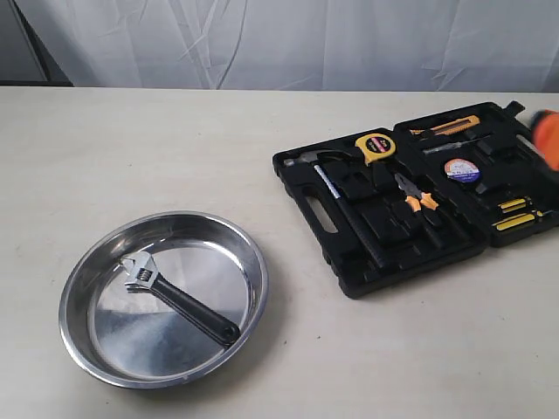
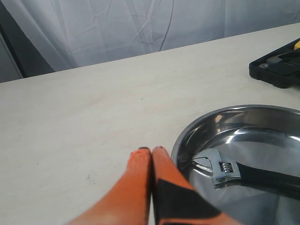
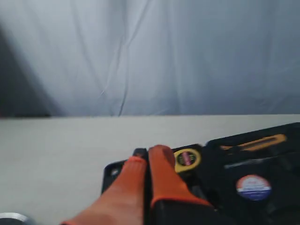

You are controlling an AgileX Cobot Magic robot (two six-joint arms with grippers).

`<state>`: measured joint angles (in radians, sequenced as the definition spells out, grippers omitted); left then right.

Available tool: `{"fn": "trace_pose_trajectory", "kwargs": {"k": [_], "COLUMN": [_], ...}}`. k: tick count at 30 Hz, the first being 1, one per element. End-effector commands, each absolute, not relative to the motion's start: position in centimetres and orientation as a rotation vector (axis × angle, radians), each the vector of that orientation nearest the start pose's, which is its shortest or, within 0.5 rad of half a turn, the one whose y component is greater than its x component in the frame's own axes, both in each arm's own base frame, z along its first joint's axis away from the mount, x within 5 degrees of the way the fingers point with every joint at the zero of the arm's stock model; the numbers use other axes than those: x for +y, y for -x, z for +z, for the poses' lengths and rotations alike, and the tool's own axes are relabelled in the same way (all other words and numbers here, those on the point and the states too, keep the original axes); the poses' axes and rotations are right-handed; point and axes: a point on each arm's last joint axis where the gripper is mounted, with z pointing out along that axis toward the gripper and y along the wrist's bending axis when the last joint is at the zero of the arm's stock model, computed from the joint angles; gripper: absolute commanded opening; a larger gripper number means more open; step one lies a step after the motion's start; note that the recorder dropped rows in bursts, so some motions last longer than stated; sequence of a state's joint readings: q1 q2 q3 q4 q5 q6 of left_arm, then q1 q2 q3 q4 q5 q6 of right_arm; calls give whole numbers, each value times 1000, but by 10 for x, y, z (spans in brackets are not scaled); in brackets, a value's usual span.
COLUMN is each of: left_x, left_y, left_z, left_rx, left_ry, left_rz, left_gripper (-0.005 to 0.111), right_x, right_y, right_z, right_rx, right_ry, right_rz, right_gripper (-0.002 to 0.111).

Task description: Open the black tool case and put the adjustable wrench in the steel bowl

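The black tool case point(image 1: 410, 196) lies open flat at the right of the table, its tray full of tools. The adjustable wrench point(image 1: 179, 297) rests inside the steel bowl point(image 1: 83, 279) at the front left, silver head toward the bowl's left rim, black handle pointing to the lower right. In the left wrist view the wrench point(image 2: 225, 169) lies in the bowl point(image 2: 220, 119) just beside my left gripper point(image 2: 151, 152), which is shut and empty, outside the rim. My right gripper point(image 3: 146, 157) is shut and empty above the case point(image 3: 281, 187); only its orange tip point(image 1: 546, 135) shows in the exterior view.
The case tray holds a yellow tape measure point(image 1: 376, 147), orange-handled pliers point(image 1: 415, 196), a hammer point(image 1: 336, 188), a roll of tape point(image 1: 460, 169), a yellow utility knife point(image 1: 450, 127) and screwdrivers point(image 1: 517, 214). A white curtain hangs behind the table.
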<state>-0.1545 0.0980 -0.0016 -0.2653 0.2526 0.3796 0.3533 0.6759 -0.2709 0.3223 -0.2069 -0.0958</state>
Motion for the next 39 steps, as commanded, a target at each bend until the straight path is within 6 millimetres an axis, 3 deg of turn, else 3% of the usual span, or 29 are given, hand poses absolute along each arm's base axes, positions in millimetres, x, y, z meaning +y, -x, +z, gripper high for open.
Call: {"fn": "trace_pose_trajectory", "kwargs": {"k": [1,6,18,39], "left_x": [-16,-16,-16,-16], "left_y": [-60,-60,-60,-60], "left_z": [187,187,187,187], "left_rx": [1784,1784,1784,1784], "left_ry": [-293,-293,-293,-293], "left_rz": [-92,-92,-92,-92], "left_gripper": [0,0,0,0], "right_x": [8,-7,-2,-2], "right_y": [-99,-78,-56,-56], "right_z": [233,204,203,204], "right_rx": [1602,1636,1581,1574], "right_ry": [-149,-292,-192,-216], "right_rz": [265,143,109,126], "right_gripper": [0,0,0,0]}}
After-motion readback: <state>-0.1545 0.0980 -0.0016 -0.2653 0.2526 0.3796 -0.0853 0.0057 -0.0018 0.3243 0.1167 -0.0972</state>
